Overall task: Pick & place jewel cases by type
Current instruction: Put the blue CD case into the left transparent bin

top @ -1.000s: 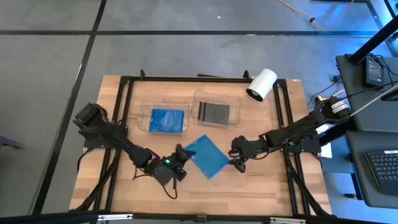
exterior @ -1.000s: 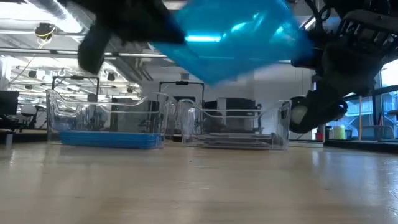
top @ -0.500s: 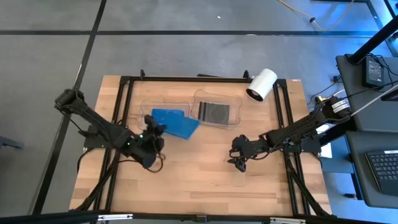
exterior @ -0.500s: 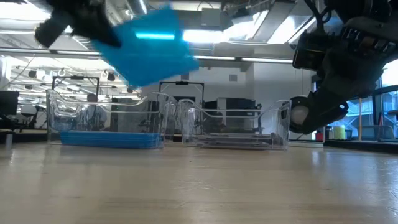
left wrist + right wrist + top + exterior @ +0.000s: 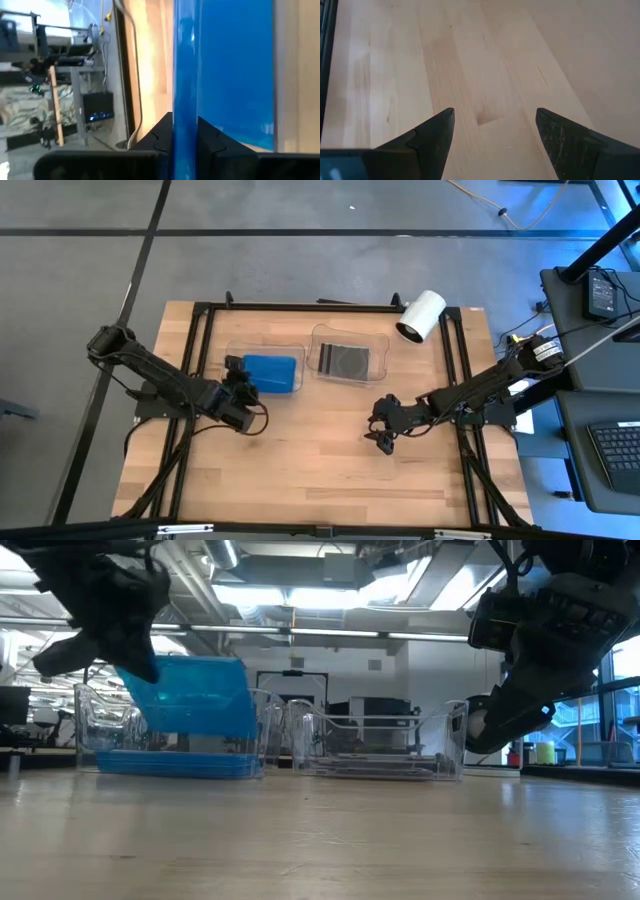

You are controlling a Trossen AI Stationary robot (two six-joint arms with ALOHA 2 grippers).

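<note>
My left gripper [image 5: 241,384] is shut on a bright blue jewel case [image 5: 272,375], which hangs over the left clear tray [image 5: 231,356]. In the low view the case [image 5: 190,695] hangs tilted above another blue case [image 5: 180,765] that lies flat on that tray's floor. The right clear tray [image 5: 375,345] holds dark grey cases [image 5: 346,360], lying flat. My right gripper [image 5: 382,434] stands open over bare wood right of the table's middle, with nothing between its fingers [image 5: 432,137]. My left gripper pinches the blue case between its two fingers [image 5: 161,134], one on each flat face, at the edge [image 5: 185,117] that faces the table's left side. The fingers come from the left, slanting down. The case is lifted clear, tilted, above the left tray.
A white cylinder [image 5: 420,315] lies at the far right corner of the table. Black frame rails [image 5: 200,340] run along the table's sides. Bare wood [image 5: 320,460] spreads across the near half of the table.
My left gripper has carried the blue case from the table's middle toward the far left, to above the left tray, turning and tipping as it went. The case, once nearly flat, now hangs more steeply tilted.
</note>
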